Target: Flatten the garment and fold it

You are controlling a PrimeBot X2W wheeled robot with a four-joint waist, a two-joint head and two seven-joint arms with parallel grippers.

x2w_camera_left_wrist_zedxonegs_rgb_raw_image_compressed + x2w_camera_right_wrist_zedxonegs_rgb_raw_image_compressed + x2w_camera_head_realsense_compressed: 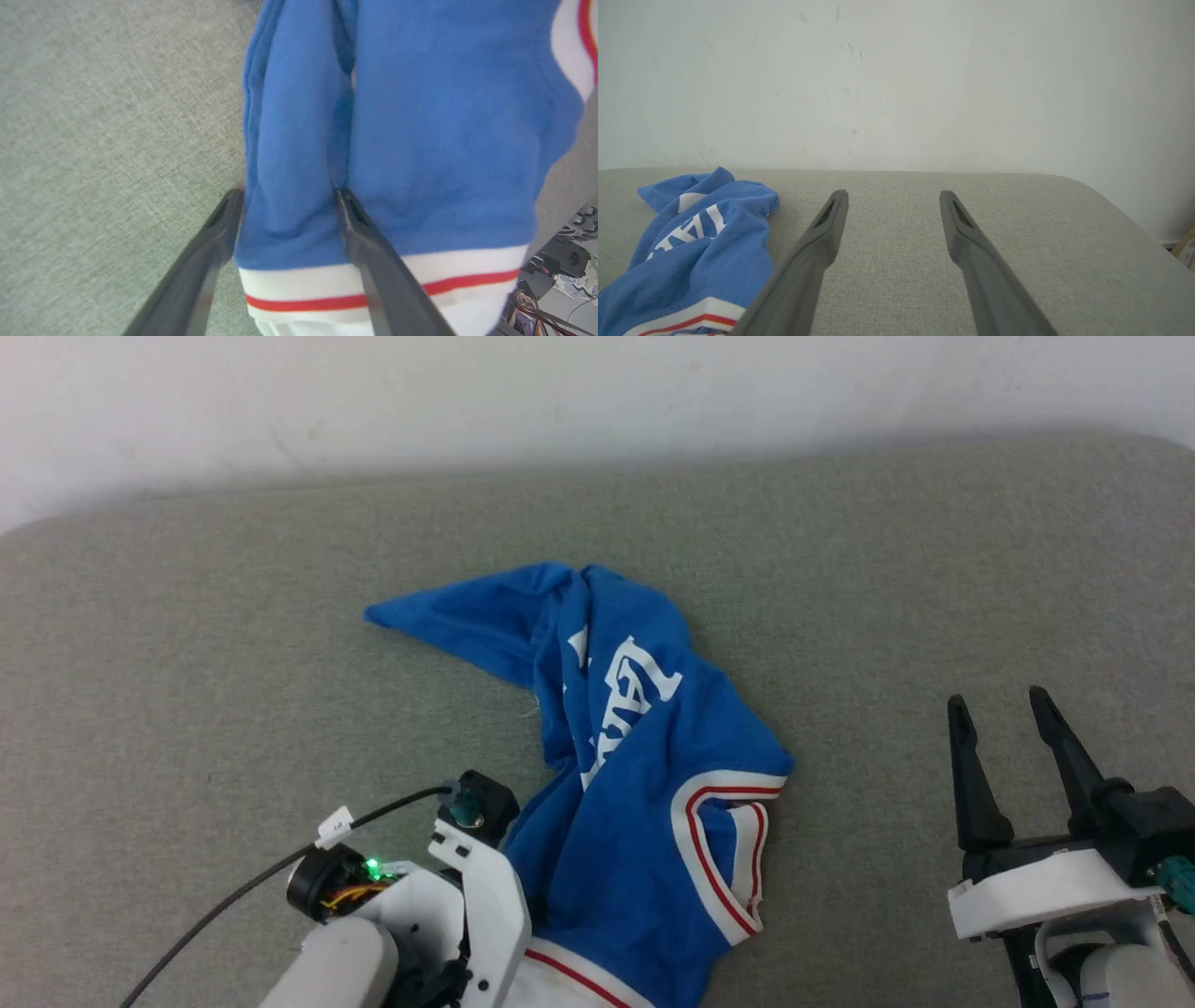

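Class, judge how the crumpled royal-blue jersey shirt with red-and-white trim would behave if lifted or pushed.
The royal-blue jersey shirt would probably hang limp: it lies in soft folds. It looks like thin cloth, so likely light. Pushed across the grey fabric surface, it would probably bunch up.

Soft, even, fairly bright indoor light; a faint shadow runs along the foot of the plain white wall (597, 392). The royal-blue jersey shirt (420, 140) looks fairly sharp close up in the left wrist view.
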